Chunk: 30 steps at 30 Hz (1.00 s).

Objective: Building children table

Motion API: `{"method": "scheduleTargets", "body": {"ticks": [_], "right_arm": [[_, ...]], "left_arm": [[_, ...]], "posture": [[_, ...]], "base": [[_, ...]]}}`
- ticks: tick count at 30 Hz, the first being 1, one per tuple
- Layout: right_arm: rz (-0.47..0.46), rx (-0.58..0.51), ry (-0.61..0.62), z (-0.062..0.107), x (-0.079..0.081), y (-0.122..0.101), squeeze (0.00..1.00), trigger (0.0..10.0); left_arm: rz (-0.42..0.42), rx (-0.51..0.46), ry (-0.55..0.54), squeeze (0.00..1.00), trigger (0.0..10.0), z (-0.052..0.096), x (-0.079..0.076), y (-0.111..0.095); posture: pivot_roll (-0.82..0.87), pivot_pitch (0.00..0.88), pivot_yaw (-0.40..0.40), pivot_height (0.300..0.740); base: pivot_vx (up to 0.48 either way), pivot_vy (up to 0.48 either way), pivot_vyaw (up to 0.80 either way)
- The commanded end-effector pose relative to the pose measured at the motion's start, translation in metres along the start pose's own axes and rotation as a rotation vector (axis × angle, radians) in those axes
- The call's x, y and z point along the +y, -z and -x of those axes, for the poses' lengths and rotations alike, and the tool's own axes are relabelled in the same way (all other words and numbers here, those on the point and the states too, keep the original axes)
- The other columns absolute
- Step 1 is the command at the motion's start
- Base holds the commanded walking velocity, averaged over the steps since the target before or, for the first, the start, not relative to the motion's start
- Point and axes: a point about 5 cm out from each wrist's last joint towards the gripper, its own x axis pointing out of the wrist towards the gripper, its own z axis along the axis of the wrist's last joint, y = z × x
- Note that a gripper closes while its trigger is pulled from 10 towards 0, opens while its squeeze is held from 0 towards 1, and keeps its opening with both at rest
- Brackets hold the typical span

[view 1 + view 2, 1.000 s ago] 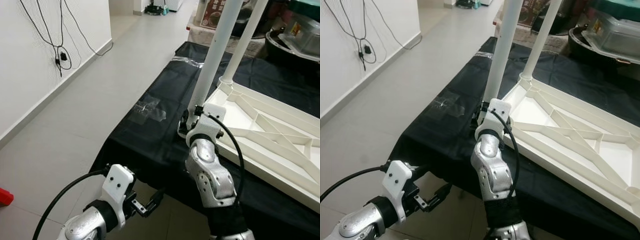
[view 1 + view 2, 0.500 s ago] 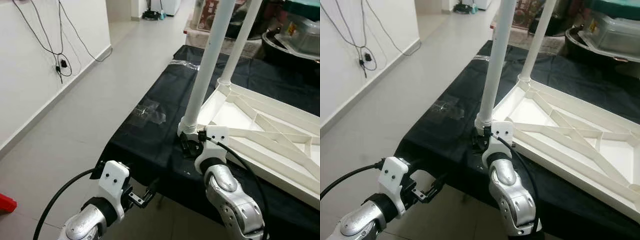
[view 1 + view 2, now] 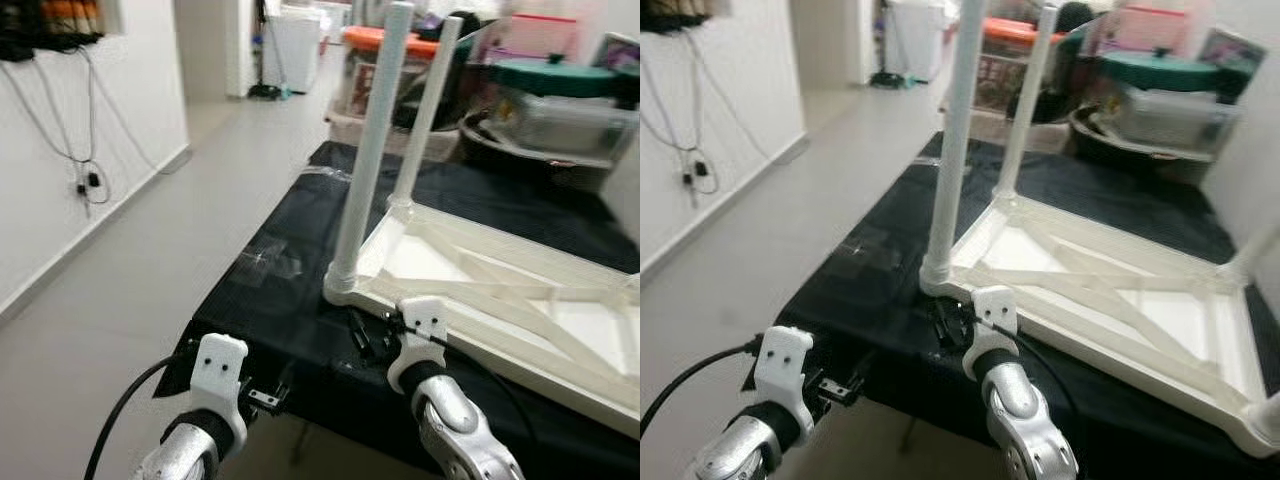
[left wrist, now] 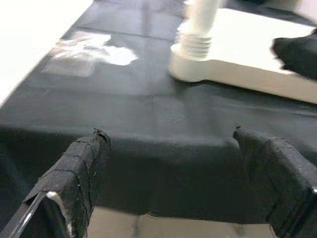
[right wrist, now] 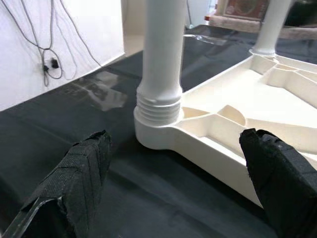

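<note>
The upturned white table top lies on black cloth; I see my right gripper wide open before its near leg, left gripper wide open too.

A white plastic tabletop lies upside down on a black cloth. A white round leg stands upright at its near corner. The right gripper is just beside this corner.

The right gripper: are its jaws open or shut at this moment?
Open. The right gripper has its black fingers spread wide apart, empty, facing the near table leg without touching it.
</note>
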Motion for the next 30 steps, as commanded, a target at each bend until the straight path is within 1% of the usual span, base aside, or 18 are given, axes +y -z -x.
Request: {"method": "scheduleTargets", "body": {"ticks": [1, 8, 14, 23, 26, 28, 30], "right_arm": [[0.006, 0.023, -0.018, 0.000, 0.000, 0.004, 0.00, 10.0], [0.014, 0.040, -0.031, -0.004, -0.001, 0.011, 0.00, 10.0], [0.016, 0.053, -0.032, -0.009, -0.002, 0.018, 0.00, 10.0], [0.024, 0.044, -0.029, -0.010, -0.004, 0.018, 0.00, 10.0], [0.027, 0.042, -0.027, -0.010, -0.004, 0.018, 0.00, 10.0], [0.032, 0.035, -0.024, -0.012, -0.005, 0.018, 0.00, 10.0], [0.033, 0.032, -0.023, -0.012, -0.006, 0.018, 0.00, 10.0]], "left_arm": [[-0.007, 0.014, -0.031, 0.00, 10.0, -0.001, 0.003, 0.005], [-0.026, 0.030, -0.022, 0.00, 10.0, -0.006, 0.001, 0.010], [-0.040, 0.045, -0.037, 0.00, 10.0, -0.012, -0.001, 0.016], [-0.043, 0.053, -0.045, 0.00, 10.0, -0.014, -0.001, 0.019], [-0.037, 0.038, -0.052, 0.00, 10.0, -0.014, 0.000, 0.018], [-0.052, -0.006, -0.085, 0.00, 10.0, -0.013, 0.005, 0.011], [-0.061, -0.022, -0.100, 0.00, 10.0, -0.013, 0.007, 0.008]], "posture": [[0.20, 0.000, -0.102, 0.740], [0.20, 0.000, -0.108, 0.740], [0.20, 0.000, -0.113, 0.740], [0.19, 0.000, -0.118, 0.740], [0.19, 0.000, -0.114, 0.740], [0.20, 0.000, -0.115, 0.740], [0.20, 0.000, -0.116, 0.740]], "base": [[0.000, 0.000, 0.00], [0.000, 0.000, 0.00], [0.000, 0.000, -0.79], [0.000, 0.000, -0.80], [0.000, 0.000, -0.80], [0.000, 0.000, -0.80], [0.000, 0.000, -0.80]]}}
